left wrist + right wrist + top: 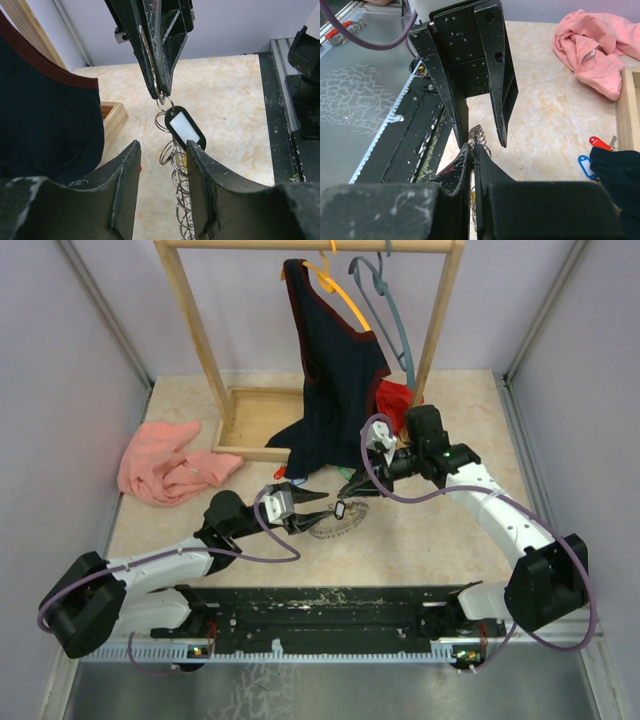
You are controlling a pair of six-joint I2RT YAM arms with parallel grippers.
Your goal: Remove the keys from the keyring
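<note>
Found left gripper (162, 150) with fingers (125, 175) apart, clamped on nothing. Spotted the keyring (182, 205), a beaded-looking coil seen edge-on, hanging between those fingers and closer to one of them; couldn't tell if touching. Logged right gripper (161, 90) pressed together just beyond the left fingertips, pinching a small silver ring (164, 102). Saw a black tag (185, 127) with clear window dangling right below that pinch, linked to the keyring. Noted a red tag (599, 142) and blue tag (585, 165) lying on the table (545, 100), well off to the side of the right fingers, beside a dark garment (620, 170). Marked pink cloth (595, 45) farther past them.
</note>
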